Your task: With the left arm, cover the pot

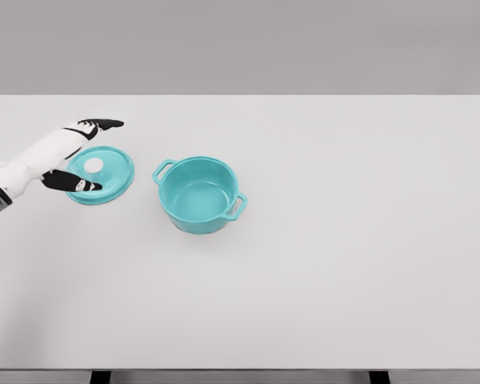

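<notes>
The left hand (78, 152) comes in from the left edge, fingers spread and holding nothing, its thumb over the near rim of the teal lid (104, 175) and its other fingers past the far rim. The lid lies flat on the white tabletop (344, 240), white knob up. Just to its right stands the uncovered teal pot (198, 194), upright, with two side handles.

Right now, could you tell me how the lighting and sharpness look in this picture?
Head view: flat, even light, no glare on the table; only faint, soft shadows under the pot and the lid; everything reads evenly sharp, though the left hand, fingers spread over the lid, shows slightly soft edges; no visible distortion.
</notes>
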### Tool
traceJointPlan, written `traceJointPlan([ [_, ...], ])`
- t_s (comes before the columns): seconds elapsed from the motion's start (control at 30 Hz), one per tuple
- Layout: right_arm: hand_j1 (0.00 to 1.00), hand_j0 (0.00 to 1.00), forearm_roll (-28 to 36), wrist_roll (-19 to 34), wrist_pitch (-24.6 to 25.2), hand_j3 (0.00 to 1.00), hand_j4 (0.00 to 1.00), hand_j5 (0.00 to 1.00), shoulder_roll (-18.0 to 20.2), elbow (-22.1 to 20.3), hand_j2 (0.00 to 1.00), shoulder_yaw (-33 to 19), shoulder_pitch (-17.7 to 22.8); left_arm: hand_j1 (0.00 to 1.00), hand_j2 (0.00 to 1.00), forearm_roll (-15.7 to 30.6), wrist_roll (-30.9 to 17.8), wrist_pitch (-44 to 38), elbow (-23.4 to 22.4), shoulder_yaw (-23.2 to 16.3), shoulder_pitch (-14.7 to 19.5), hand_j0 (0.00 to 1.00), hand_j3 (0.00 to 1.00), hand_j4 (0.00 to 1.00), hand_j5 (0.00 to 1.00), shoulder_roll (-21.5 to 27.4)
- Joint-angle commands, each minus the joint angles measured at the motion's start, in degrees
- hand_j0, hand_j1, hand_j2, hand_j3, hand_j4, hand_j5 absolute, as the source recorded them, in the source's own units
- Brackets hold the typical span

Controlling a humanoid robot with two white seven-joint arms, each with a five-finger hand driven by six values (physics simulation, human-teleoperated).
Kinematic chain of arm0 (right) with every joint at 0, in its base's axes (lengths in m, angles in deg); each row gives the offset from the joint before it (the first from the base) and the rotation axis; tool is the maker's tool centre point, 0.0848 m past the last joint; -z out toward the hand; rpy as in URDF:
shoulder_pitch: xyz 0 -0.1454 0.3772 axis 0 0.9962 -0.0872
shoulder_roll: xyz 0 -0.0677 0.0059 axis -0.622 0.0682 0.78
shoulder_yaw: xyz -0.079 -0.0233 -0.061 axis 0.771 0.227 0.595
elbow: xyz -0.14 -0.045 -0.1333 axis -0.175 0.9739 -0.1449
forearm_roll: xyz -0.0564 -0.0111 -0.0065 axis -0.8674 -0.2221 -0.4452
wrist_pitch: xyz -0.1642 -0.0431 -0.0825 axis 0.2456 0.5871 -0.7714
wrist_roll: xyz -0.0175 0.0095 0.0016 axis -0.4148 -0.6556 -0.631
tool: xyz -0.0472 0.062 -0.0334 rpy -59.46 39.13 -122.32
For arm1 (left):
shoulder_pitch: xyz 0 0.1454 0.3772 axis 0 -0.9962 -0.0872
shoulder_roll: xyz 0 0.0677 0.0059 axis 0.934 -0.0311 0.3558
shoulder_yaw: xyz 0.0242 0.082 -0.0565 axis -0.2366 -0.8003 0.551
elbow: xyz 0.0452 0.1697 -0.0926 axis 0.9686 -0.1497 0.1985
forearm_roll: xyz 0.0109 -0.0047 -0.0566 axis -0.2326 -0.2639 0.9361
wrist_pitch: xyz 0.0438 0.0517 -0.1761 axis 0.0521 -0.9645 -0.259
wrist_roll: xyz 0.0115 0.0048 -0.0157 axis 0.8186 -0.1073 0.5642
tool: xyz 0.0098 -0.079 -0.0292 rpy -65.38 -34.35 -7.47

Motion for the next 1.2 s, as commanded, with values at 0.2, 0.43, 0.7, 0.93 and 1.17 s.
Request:
traceJointPlan([
  [0.2, 1.00, 1.00, 0.0, 0.0, 0.0, 1.00, 1.00, 1.00, 0.0, 0.0, 1.00, 0.0, 0.0, 1.00, 1.00, -0.4, -1.6, -0.1, -11.1, -2.4, 4.9, 1.00, 1.00, 1.00, 1.00, -0.8],
  [0.43, 1.00, 1.00, 0.0, 0.0, 0.0, 1.00, 1.00, 1.00, 0.0, 0.0, 1.00, 0.0, 0.0, 1.00, 1.00, -0.3, -1.6, -0.1, -12.7, -1.7, 8.1, 1.00, 1.00, 1.00, 1.00, -0.8],
  [0.7, 1.00, 1.00, 0.0, 0.0, 0.0, 1.00, 1.00, 1.00, 0.0, 0.0, 1.00, 0.0, 0.0, 0.94, 0.94, 0.0, -1.6, -0.1, -7.3, -2.4, 8.7, 0.94, 0.94, 0.94, 0.94, 0.1],
  [0.93, 1.00, 1.00, 0.0, 0.0, 0.0, 1.00, 1.00, 1.00, 0.0, 0.0, 1.00, 0.0, 0.0, 0.94, 0.94, 0.2, -1.7, -0.1, -7.1, -6.7, 8.8, 0.94, 0.94, 0.94, 0.94, 1.6],
  [1.17, 1.00, 1.00, 0.0, 0.0, 0.0, 1.00, 1.00, 1.00, 0.0, 0.0, 1.00, 0.0, 0.0, 0.94, 0.94, 3.6, -8.1, -0.3, -7.2, -7.3, 8.6, 0.94, 0.94, 0.94, 0.94, 2.0],
])
